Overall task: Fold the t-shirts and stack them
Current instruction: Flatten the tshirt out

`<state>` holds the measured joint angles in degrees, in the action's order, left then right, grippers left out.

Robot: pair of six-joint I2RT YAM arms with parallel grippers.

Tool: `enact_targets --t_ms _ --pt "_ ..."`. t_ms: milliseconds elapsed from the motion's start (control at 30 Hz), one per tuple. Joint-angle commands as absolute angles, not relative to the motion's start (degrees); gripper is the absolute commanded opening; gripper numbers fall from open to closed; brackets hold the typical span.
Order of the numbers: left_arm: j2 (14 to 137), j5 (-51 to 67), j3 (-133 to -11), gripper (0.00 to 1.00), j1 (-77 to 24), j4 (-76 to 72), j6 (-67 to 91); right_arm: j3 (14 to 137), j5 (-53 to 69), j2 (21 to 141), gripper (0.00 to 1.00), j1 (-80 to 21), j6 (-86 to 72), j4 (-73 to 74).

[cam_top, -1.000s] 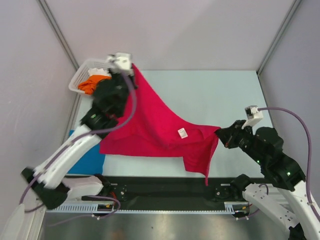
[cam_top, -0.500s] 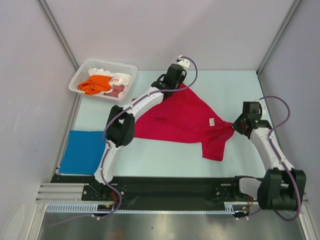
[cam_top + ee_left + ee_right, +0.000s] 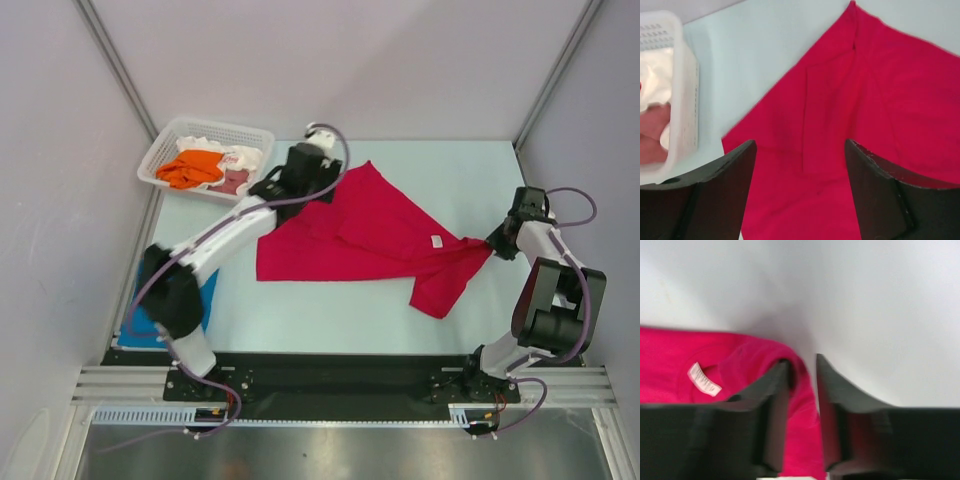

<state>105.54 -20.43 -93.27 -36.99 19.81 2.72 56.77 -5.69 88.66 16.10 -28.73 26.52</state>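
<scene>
Blue t-shirt (image 3: 137,325) mostly behind left arm (image 3: 215,245)

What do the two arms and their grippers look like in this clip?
The left arm and right arm share white link shells and black joint housings. A lilac-grey cable loops to each wrist; the left wrist carries a small white camera block. The left gripper and right gripper have flat matte-black fingers tapering toward the tips. No markings are readable.
</scene>
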Motion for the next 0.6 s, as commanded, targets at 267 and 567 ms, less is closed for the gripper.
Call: enact_targets --t_ms 267,567 --pt "64.1 -10.72 -45.11 0.68 -26.28 13.72 29.34 56.79 -16.34 75.95 1.0 3.02 -25.05 34.1" --pt "59.23 -14.32 -33.13 0.61 -20.48 12.13 46.92 49.4 -18.29 56.28 0.96 -13.17 -30.66 41.48"
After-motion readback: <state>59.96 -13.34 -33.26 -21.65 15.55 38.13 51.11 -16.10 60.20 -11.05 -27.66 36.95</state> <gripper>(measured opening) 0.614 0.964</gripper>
